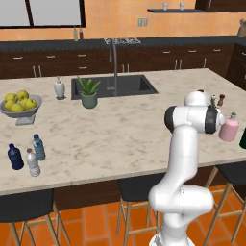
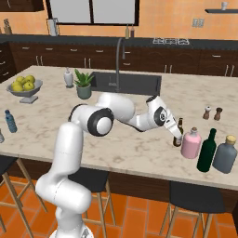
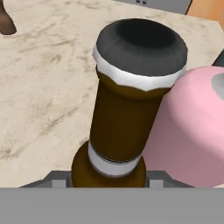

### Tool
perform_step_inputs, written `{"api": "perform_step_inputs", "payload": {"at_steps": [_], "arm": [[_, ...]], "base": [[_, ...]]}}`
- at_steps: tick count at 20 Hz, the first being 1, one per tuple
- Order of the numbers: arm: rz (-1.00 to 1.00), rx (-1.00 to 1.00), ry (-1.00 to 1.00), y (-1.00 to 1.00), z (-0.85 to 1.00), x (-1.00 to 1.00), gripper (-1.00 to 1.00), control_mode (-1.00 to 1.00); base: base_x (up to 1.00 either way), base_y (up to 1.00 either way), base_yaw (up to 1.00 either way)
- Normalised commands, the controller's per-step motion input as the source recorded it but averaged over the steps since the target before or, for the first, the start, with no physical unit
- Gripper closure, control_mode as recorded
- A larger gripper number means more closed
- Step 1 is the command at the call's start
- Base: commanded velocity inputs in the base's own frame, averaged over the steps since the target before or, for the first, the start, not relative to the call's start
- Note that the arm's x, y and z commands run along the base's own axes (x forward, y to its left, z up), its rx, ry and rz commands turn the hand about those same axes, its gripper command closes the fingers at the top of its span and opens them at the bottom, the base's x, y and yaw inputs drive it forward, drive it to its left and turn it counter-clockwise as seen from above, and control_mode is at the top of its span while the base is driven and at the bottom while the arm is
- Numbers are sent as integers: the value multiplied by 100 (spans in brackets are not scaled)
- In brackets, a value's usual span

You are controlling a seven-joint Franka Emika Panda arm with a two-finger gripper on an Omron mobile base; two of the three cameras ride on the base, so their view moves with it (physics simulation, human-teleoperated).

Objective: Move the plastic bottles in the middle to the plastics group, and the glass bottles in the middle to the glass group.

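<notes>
My gripper (image 2: 177, 138) is shut on the slim dark brown long-necked bottle (image 2: 179, 129), low on its body, at the right end of the island counter. In the hand view the brown bottle (image 3: 127, 113) stands upright between my fingertips (image 3: 56, 177), close against the squat pink bottle (image 3: 192, 131). The pink bottle (image 2: 191, 143) stands on the counter just left of the dark green bottle (image 2: 207, 151). At the far left end, the teal-blue bottle (image 1: 39, 147) stands next to the navy bottle (image 1: 15, 157) and the clear bottle (image 1: 32, 163).
A grey bottle (image 2: 225, 155) stands right of the green one. Salt and pepper shakers (image 2: 212, 113) are behind them. The sink (image 1: 115, 86), a potted plant (image 1: 89, 92), a white soap dispenser (image 1: 59, 88) and a fruit bowl (image 1: 20, 106) sit further back. Stools line the front edge.
</notes>
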Motion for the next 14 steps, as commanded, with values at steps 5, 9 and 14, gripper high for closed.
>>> {"api": "perform_step_inputs", "payload": {"at_steps": [5, 9, 14], "arm": [[-2, 0, 2, -8, 0, 5, 100, -100], [0, 0, 0, 0, 0, -3, 100, -100], [0, 0, 0, 0, 0, 0, -100, -100]], "base": [[0, 0, 0], [0, 0, 0], [0, 0, 0]]}}
